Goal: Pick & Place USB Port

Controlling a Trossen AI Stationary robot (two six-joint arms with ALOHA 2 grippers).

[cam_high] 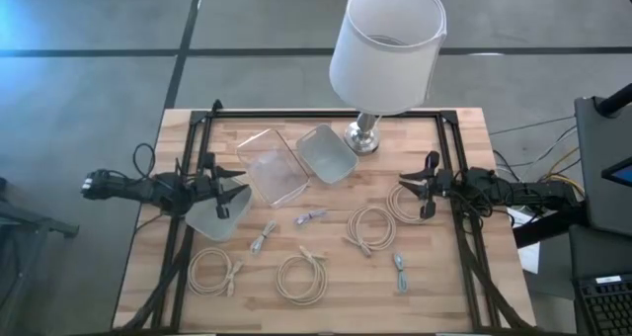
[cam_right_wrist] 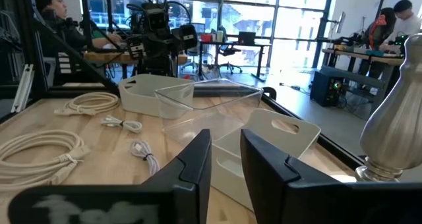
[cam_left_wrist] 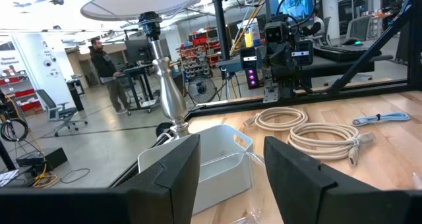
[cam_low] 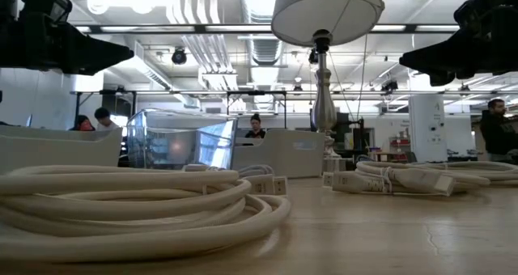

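— What's on the table (cam_high: 464, 277)?
— A lamp (cam_high: 385, 49) at the back, a clear bin (cam_high: 272, 165) and two white bins (cam_high: 327, 153) near it, then coiled cables (cam_high: 301, 278) in front.
— Your claws?
— My left gripper (cam_high: 229, 190) hangs spread over the left white bin; my right gripper (cam_high: 423, 186) hangs over a coil, fingers slightly apart. Both empty.
— The USB cable?
— The small blue one (cam_high: 400, 270) lies front right.

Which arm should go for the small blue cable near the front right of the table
Right, probably. The small blue cable lies on the right half, near the right pincer, which hovers open above a cream coiled cable. The left pincer hangs over a white bin, across the table.
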